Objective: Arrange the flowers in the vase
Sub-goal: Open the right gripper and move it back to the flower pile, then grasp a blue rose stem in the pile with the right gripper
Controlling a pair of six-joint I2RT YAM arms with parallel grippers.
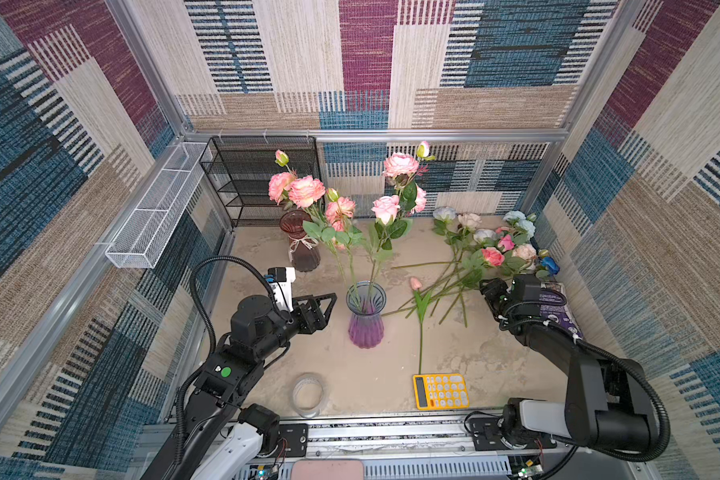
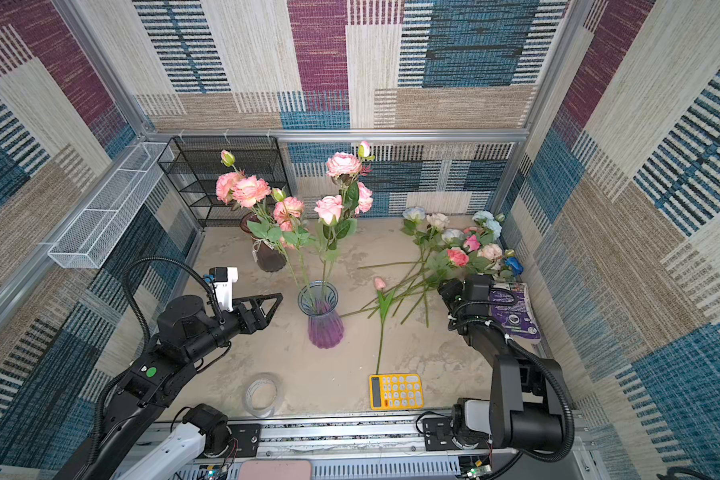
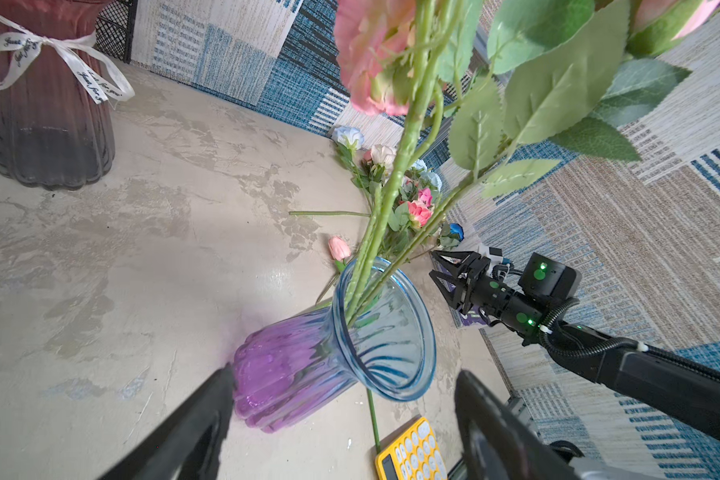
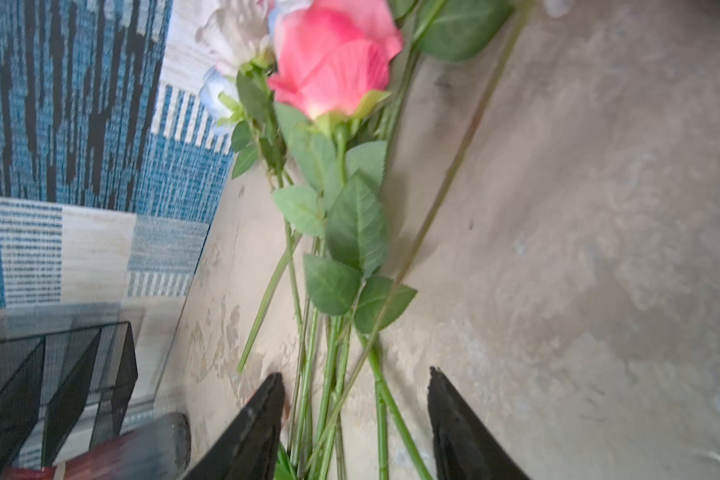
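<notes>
The vase (image 1: 366, 316) (image 2: 324, 316) (image 3: 333, 353) is ribbed glass, blue at the rim and purple at the base, and stands mid-table with several pink flowers (image 1: 385, 208) upright in it. More flowers (image 1: 489, 253) (image 2: 458, 255) lie in a loose pile at the back right: pink, white, pale blue and one deep blue. A pink bud (image 1: 415, 283) lies apart on a long stem. My left gripper (image 1: 329, 309) (image 2: 273, 309) (image 3: 345, 371) is open just left of the vase, holding nothing. My right gripper (image 1: 486, 286) (image 3: 432, 262) (image 4: 355, 372) is open over the pile's stems (image 4: 329, 374), which run between its jaws.
A dark red vase (image 1: 302, 245) with a white ribbon stands behind the left gripper. A black mesh shelf (image 1: 262, 178) and white wire basket (image 1: 154, 208) are at the back left. A yellow calculator (image 1: 440, 390) and tape roll (image 1: 307, 395) lie near the front. A purple packet (image 1: 558, 303) lies beside the right arm.
</notes>
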